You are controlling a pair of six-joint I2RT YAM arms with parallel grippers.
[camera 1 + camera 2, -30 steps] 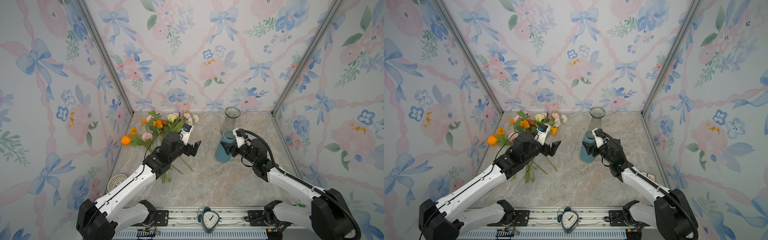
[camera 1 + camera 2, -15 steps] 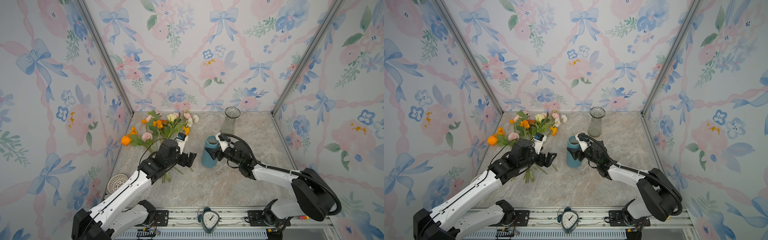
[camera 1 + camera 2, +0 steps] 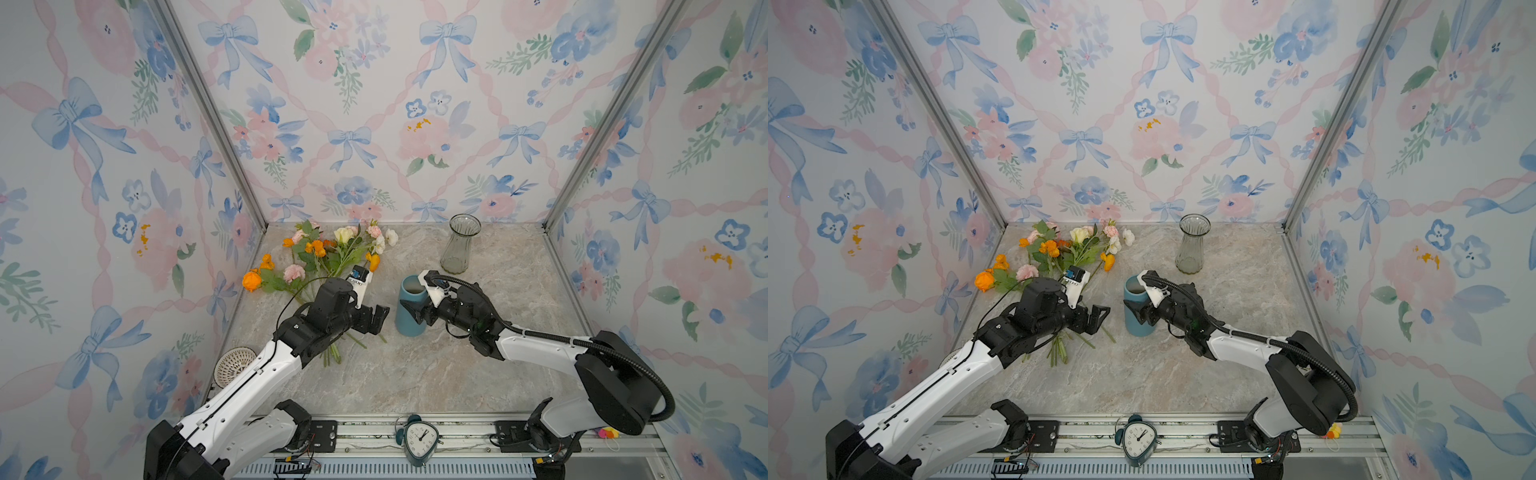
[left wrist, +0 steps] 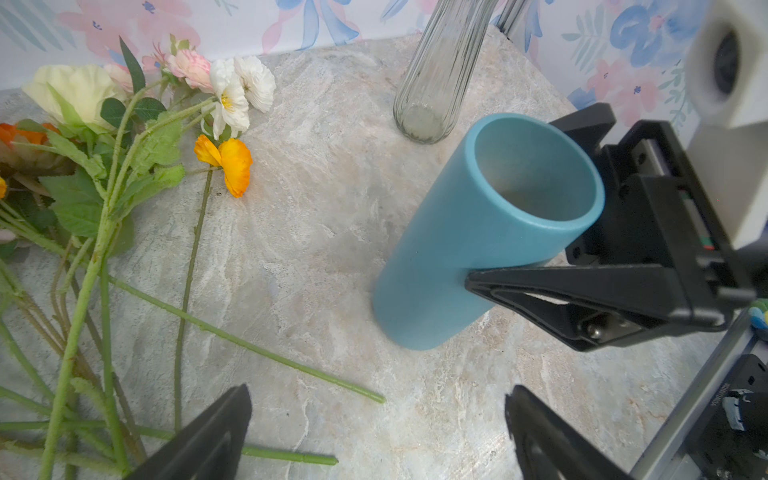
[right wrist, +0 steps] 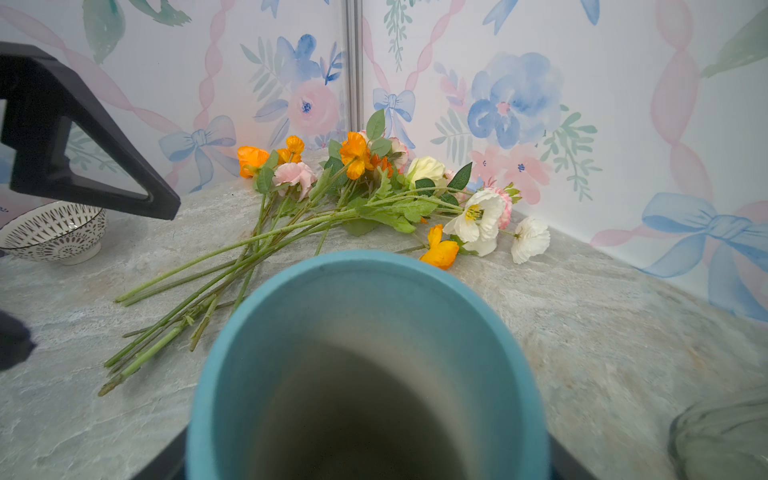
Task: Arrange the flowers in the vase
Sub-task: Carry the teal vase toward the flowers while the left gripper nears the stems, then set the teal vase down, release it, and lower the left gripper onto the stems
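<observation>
Pastel floral wallpapered walls (image 3: 374, 104) are closing in a grey marble-patterned tabletop (image 3: 415, 374) on three sides. On it the long green-stemmed artificial flowers (image 3: 328, 257), orange, pink, cream and white, are lying in a loose fan, none yet in a vase. Their cut ends are passing under the left gripper (image 3: 376, 320) and their heads are spreading beyond it toward the back corner. That gripper is hanging spread wide and empty well above the stems, probably lining up to pick one.

Just ahead of its fingertips the teal matte cylindrical vase (image 3: 406, 328) is standing on the table. The right gripper (image 3: 415, 309) is clamping it, one jaw on each flank, apparently placing it nearer the flowers.

Beside the right gripper, toward the back wall, a clear ribbed glass vase (image 3: 459, 245) is standing empty and apart. The stems are crossing each other, so lifting one may drag its neighbours. A patterned white bowl (image 3: 235, 365) is sitting beside the left arm, and a teal alarm clock (image 3: 420, 438) is lying on the front rail, neither obstructing.
</observation>
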